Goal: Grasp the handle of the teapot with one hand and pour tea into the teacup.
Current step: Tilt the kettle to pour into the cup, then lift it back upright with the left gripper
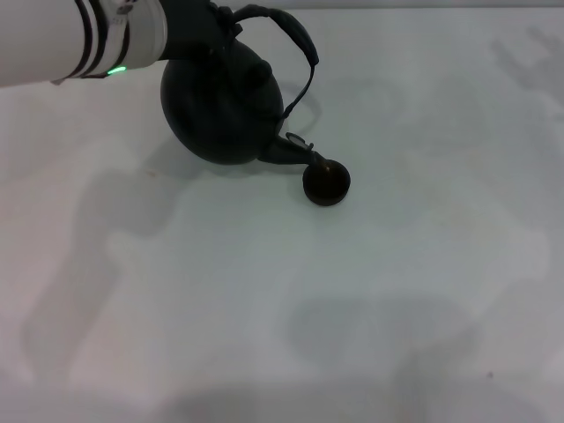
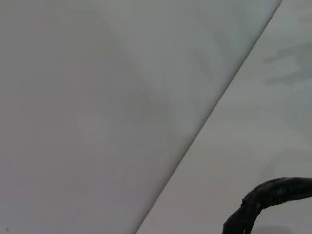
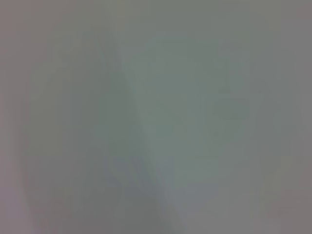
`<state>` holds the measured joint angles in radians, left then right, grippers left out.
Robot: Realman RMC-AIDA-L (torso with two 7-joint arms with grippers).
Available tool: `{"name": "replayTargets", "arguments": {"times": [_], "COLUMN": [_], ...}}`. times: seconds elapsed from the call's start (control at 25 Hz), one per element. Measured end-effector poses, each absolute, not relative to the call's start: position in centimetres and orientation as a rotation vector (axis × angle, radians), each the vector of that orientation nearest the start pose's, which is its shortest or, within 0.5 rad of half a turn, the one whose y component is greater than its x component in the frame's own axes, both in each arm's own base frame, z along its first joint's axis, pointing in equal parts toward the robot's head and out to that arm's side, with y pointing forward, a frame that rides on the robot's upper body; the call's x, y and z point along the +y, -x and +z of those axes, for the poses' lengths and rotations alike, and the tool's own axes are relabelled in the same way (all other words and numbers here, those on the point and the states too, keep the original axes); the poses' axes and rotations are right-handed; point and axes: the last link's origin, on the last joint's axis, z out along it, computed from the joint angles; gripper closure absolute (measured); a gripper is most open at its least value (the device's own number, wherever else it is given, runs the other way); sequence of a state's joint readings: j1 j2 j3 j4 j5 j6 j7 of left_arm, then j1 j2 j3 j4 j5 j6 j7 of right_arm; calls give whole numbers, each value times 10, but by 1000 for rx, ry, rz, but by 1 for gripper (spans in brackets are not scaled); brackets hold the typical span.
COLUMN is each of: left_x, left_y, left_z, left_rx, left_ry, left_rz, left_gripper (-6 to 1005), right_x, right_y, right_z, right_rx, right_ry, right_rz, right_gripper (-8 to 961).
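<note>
In the head view the matte black teapot (image 1: 225, 106) hangs tilted over the white table, its short spout (image 1: 295, 150) dipping down to the rim of the small dark teacup (image 1: 326, 182). The arched handle (image 1: 295, 40) loops out to the right of the pot's top. My left arm reaches in from the upper left, and its dark gripper (image 1: 207, 22) is shut on the near end of the handle. The left wrist view catches only a curved piece of the handle (image 2: 273, 194). My right gripper is out of view, and its wrist view shows nothing but a blurred pale surface.
The white table (image 1: 291, 291) spreads around the cup with only faint shadows on it. A straight table edge (image 2: 204, 126) runs diagonally through the left wrist view.
</note>
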<state>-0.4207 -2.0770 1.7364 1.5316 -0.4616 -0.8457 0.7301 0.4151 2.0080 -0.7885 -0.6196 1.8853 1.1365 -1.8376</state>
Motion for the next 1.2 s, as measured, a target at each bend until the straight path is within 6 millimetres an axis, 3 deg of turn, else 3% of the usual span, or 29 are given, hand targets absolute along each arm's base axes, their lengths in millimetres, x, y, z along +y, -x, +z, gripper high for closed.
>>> {"name": "replayTargets", "arguments": {"times": [0.36,0.72,0.92,1.2], "left_x": [376,380,372,355], "left_y": [134,149,168,214], "left_z": [-17,19,44,67], "left_rx": [-173,-341,-396,-450], "left_ry": [2363,2359,2368,2382], "left_rz": [88,-148,-283,-551], "left_gripper": [868,868,868,868], "right_x": [379,379,378,378], "right_y": [-304,-305,-306,-306], "right_z": [86,86,86,83], "right_rx": [756,758,759,757], "right_ry": [1900,1905,1904,1924], "right_rz": [969,959,955,934], "right_gripper": [112,113,113,113]}}
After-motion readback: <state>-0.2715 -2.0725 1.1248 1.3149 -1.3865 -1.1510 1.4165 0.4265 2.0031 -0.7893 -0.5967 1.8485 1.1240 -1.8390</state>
